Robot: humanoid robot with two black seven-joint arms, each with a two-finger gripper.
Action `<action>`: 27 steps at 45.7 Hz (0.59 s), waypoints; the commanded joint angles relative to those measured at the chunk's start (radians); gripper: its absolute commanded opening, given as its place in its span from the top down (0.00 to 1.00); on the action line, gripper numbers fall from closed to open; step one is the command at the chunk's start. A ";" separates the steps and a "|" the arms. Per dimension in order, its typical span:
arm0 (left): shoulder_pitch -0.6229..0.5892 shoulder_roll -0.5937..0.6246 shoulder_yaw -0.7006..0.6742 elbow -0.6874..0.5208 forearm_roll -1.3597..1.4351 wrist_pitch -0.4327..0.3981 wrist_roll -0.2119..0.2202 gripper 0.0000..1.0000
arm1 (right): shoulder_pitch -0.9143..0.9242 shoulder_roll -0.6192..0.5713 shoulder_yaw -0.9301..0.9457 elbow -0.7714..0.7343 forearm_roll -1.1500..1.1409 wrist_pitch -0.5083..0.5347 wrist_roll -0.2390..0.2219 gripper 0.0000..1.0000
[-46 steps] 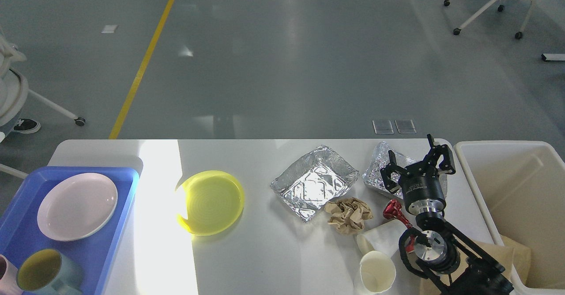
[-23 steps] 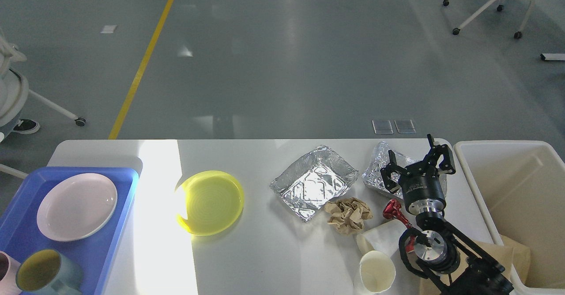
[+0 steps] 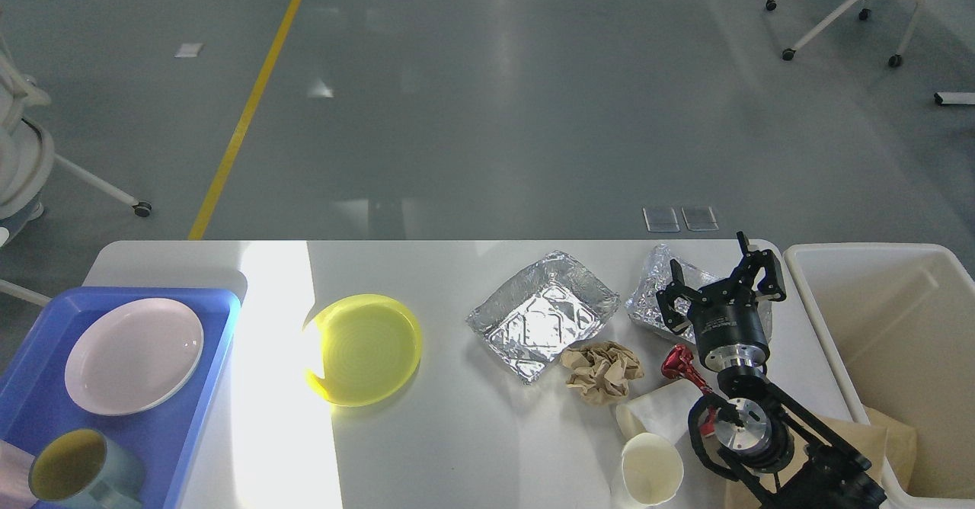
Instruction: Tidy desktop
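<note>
The white desktop [image 3: 457, 433] carries a yellow plate [image 3: 363, 349], an open foil tray [image 3: 542, 315] and a crumpled ball of brown paper [image 3: 602, 370]. A second, crushed foil tray [image 3: 656, 289] lies at the back right. My right gripper [image 3: 720, 280] hangs over it with its fingers spread open and nothing between them. A small red object [image 3: 680, 364] lies beside my right arm. One paper cup [image 3: 656, 410] lies on its side and another paper cup [image 3: 650, 472] stands upright near the front edge. My left gripper is out of view.
A blue tray [image 3: 30, 406] at the left holds a pale pink plate [image 3: 133, 355] and a teal mug [image 3: 76, 467]. A cream bin [image 3: 899, 326] stands off the right end with brown paper [image 3: 891, 436] in it. Wheeled chairs stand on the floor beyond.
</note>
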 commanded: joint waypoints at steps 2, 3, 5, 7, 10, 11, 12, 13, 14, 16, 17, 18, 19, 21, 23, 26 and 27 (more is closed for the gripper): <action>-0.262 -0.019 0.194 -0.078 0.000 -0.007 0.005 0.03 | 0.001 0.000 0.000 0.000 0.000 0.000 0.000 0.00; -0.302 -0.026 0.216 -0.092 -0.002 -0.007 0.006 0.03 | 0.001 0.000 0.000 0.000 0.000 0.000 0.000 0.00; -0.384 -0.048 0.251 -0.124 -0.002 -0.007 0.011 0.03 | 0.000 0.000 0.000 0.000 0.000 0.000 0.000 0.00; -0.456 -0.065 0.274 -0.154 -0.002 -0.007 0.011 0.03 | 0.000 0.000 0.000 0.000 0.000 0.000 0.000 0.00; -0.554 -0.094 0.319 -0.200 -0.002 -0.007 0.013 0.03 | 0.001 0.000 0.000 0.000 0.000 0.000 0.000 0.00; -0.588 -0.106 0.334 -0.215 -0.003 -0.007 0.013 0.03 | 0.000 0.000 0.000 0.000 0.000 0.000 0.000 0.00; -0.623 -0.123 0.348 -0.232 -0.003 -0.007 0.013 0.03 | 0.000 0.000 0.000 0.000 0.000 0.000 0.000 0.00; -0.657 -0.137 0.360 -0.250 -0.003 -0.007 0.013 0.03 | 0.001 0.000 0.000 0.000 0.000 0.000 0.000 0.00; -0.692 -0.149 0.375 -0.272 -0.005 -0.007 0.013 0.03 | 0.000 0.000 0.000 0.000 0.000 0.000 0.000 0.00; -0.755 -0.175 0.405 -0.308 -0.017 -0.007 0.013 0.03 | 0.001 0.000 0.000 0.000 0.000 0.000 0.000 0.00; -0.783 -0.187 0.420 -0.327 -0.026 -0.007 0.014 0.03 | 0.000 0.000 0.000 0.000 0.000 0.000 0.000 0.00; -0.804 -0.204 0.437 -0.342 -0.040 -0.007 0.014 0.03 | 0.001 0.000 0.000 0.000 0.000 0.000 0.000 0.00; -0.829 -0.222 0.452 -0.359 -0.052 -0.007 0.014 0.03 | 0.001 0.000 0.000 0.000 0.000 0.000 0.000 0.00; -0.870 -0.267 0.480 -0.387 -0.078 -0.007 0.016 0.04 | 0.001 0.000 0.000 0.000 0.000 0.000 0.000 0.00; -0.914 -0.313 0.503 -0.419 -0.103 -0.007 0.016 0.04 | 0.000 0.000 0.000 0.000 0.000 0.000 0.000 0.00; -0.985 -0.387 0.529 -0.468 -0.147 -0.007 0.017 0.04 | 0.000 0.000 0.000 0.000 0.000 0.000 0.000 0.00; -1.003 -0.404 0.530 -0.482 -0.161 -0.007 0.020 0.04 | 0.001 0.000 0.000 0.000 0.000 0.000 0.000 0.00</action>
